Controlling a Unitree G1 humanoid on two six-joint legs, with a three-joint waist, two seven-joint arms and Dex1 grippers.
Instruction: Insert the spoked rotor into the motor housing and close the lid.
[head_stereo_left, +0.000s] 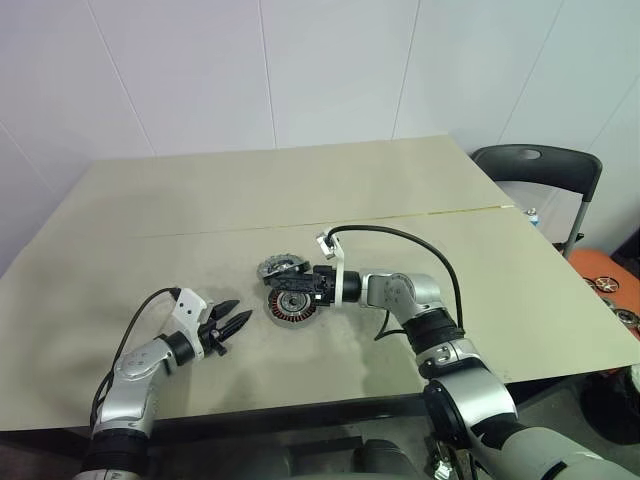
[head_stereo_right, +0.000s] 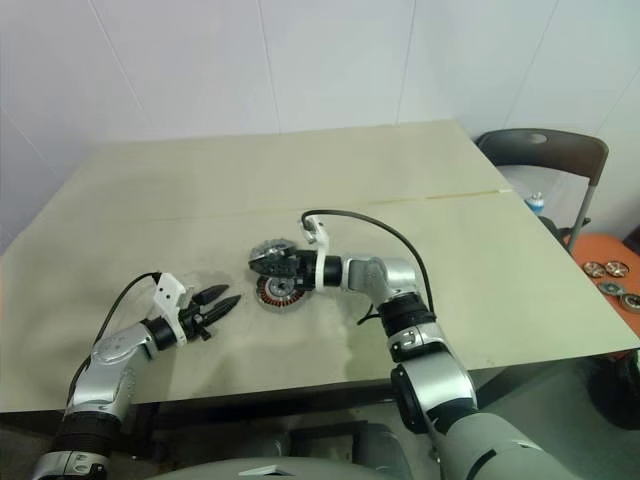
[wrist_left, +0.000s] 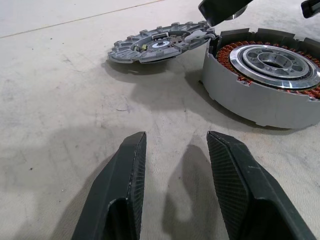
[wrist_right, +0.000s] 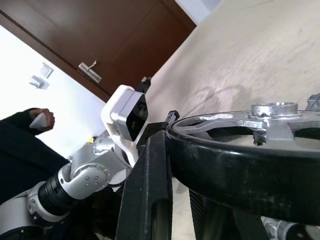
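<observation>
Right, nearest to you on the left, your left pincer (head_stereo_left: 232, 327) hangs just above the worktop (head_stereo_left: 120, 220) with its two black fingers (wrist_left: 120, 195) spread and nothing between them. It points toward the parts and sits well short of them, with bare surface in between.

Move inward and you meet the motor housing (wrist_left: 260, 75) lying flat on the worktop, copper windings ringing a bright silver centre, grey outer wall facing the left wrist camera. Your right pincer (head_stereo_left: 305, 283) reaches in from the right, roughly level and pointing left, pinching the spoked rotor (wrist_right: 240, 150) by its black rim. From the right wrist camera you see one finger (wrist_right: 150, 190) pressed against that rim, with silver spokes and hub beyond it. From the head camera the rotor hangs over the lid and the housing's far edge; whether it touches the housing you cannot tell.

Just beyond the housing lies the lid (wrist_left: 157, 44), the notched grey disc, resting on the worktop beside it and tilted up a little at its edge nearest the housing.

Farther off, a dark chair (head_stereo_left: 540, 165) stands past the worktop's right far corner, and a person's dark sleeve (wrist_right: 20, 140) shows at the edge of the right wrist camera.
</observation>
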